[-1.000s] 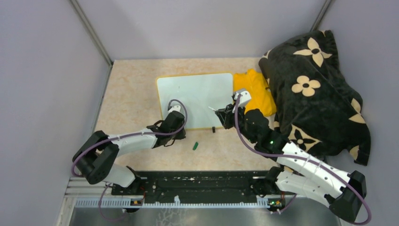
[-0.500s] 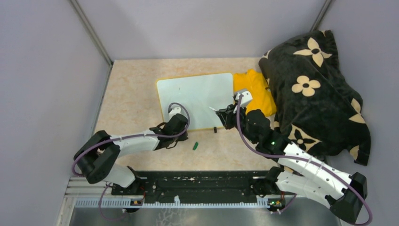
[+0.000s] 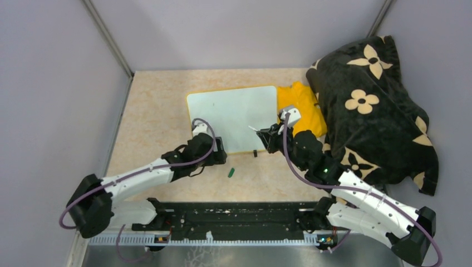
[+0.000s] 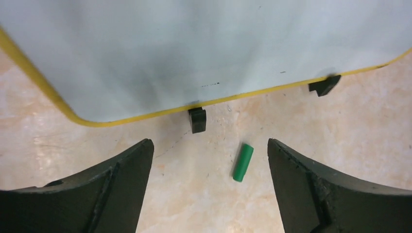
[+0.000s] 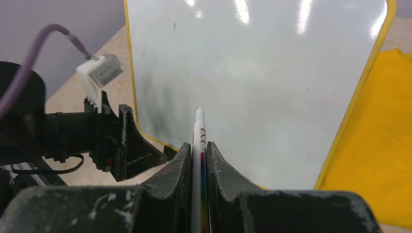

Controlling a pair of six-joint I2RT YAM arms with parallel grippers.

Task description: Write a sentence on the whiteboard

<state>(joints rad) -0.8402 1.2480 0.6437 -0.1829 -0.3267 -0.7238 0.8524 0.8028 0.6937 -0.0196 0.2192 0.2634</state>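
Observation:
The whiteboard [image 3: 232,114] lies flat mid-table, white with a thin yellow frame and black feet [image 4: 197,119]. Its surface [image 5: 252,73] shows only faint grey smudges; no sentence is in view. My right gripper [image 5: 198,145] is shut on a white marker [image 5: 198,127], whose tip hovers over the board's near right part [image 3: 253,129]. My left gripper [image 4: 209,145] is open above the table just off the board's near edge [image 3: 218,158]. A green marker cap [image 4: 243,161] lies on the table below and between its fingers, untouched.
A yellow cloth [image 3: 303,104] lies against the board's right edge. A black blanket with cream flowers [image 3: 373,105] is heaped at the right. Grey walls close in the left, back and right. In the top view the cap [image 3: 230,172] lies near the front.
My left gripper has opened wide and risen a little by the whiteboard's near left edge. The right gripper and marker have barely moved.

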